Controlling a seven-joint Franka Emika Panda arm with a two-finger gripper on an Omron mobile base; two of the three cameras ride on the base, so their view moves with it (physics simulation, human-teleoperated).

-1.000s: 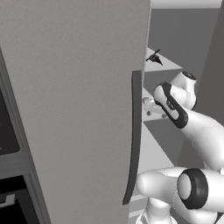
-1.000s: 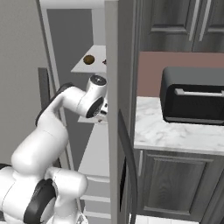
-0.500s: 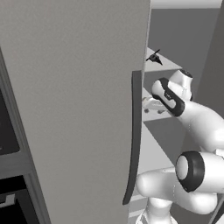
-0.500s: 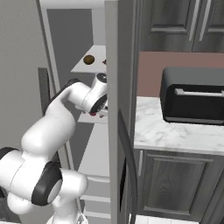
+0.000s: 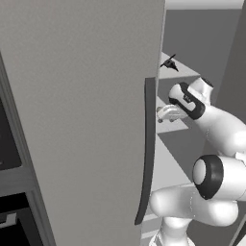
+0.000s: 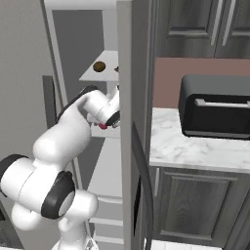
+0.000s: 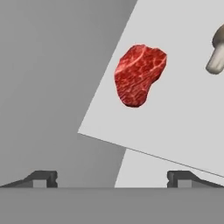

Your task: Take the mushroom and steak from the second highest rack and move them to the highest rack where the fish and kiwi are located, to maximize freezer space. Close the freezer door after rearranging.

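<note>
Red steak (image 7: 139,74) upper centre, on second highest rack (image 7: 175,127) | mushroom (image 7: 217,54) right edge | gripper (image 7: 113,178) jaws apart, empty, bottom

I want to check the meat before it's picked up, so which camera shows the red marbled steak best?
The hand view: the red marbled steak lies whole and unobstructed on the pale shelf. The right base view shows a red sliver under the arm.

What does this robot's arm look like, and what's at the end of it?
The arm is made of smooth, rounded white segments, like fat tubes, joined by dark black rings and caps at the joints. No loose cables can be seen. At its end sits a pale grey-white gripper with two small dark fingertips, which look like low wedge-shaped tabs.
</note>
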